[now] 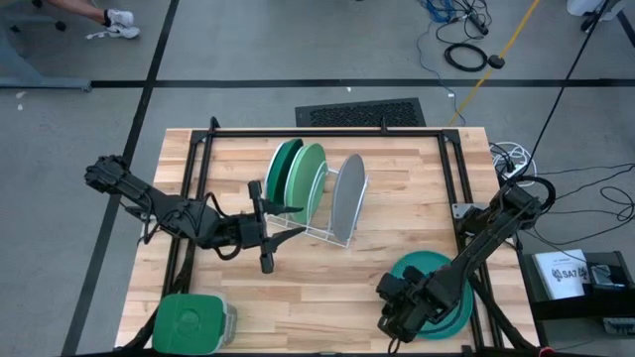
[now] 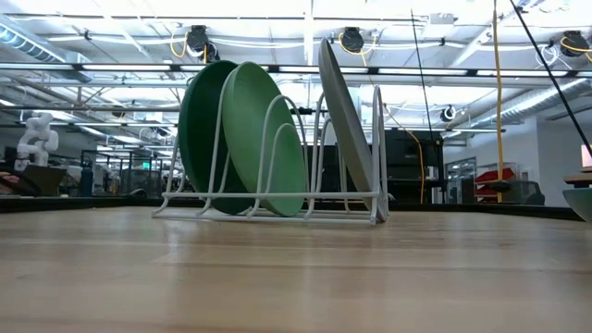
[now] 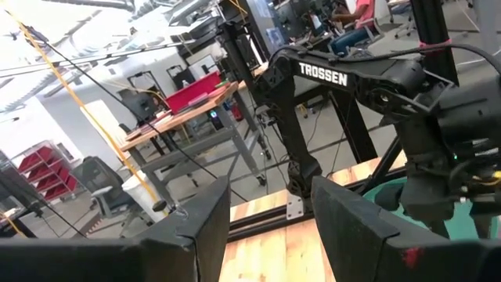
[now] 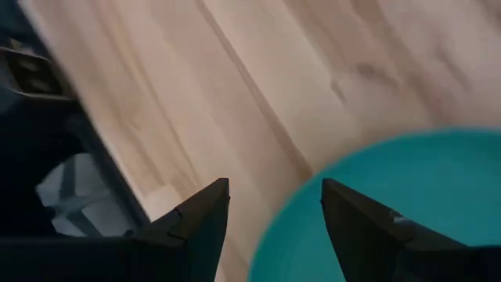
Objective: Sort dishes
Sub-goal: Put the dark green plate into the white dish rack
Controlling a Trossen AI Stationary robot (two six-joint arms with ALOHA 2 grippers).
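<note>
Three plates upright in the white wire rack (image 1: pixel 322 223) near the middle of the table (image 1: pixel 327 288), toward its far edge. Dark green plate (image 1: pixel 285 171) at the rack's left end, mint plate (image 1: pixel 308 178) just beside it and overlapping it, grey plate (image 1: pixel 347 196) in a slot further right, apart from the green pair. In the low view, the dark green plate (image 2: pixel 199 129) behind the mint plate (image 2: pixel 268 139), both leaning; grey plate (image 2: pixel 347 125) tilted, near the rack's right end.

Teal plate (image 1: pixel 417 270) flat on the table near the front right corner, partly covered by the right arm. Right gripper (image 1: pixel 389 309) low at the plate's left front rim, fingers spread apart with nothing between them. In the right wrist view, the two dark fingers (image 4: pixel 196 227) open over bare wood and the edge of the teal plate (image 4: pixel 407 196); whether they touch it cannot be told.

Left gripper (image 1: pixel 260 223) high above the table, pointing right, fingers wide apart and empty. In the left wrist view, open fingers (image 3: pixel 200 227) aimed across the table at the right arm (image 3: pixel 368 78) and a sliver of the teal plate (image 3: pixel 387 196).

Green square container (image 1: pixel 193 322) at the front left corner, well apart from the rack.
</note>
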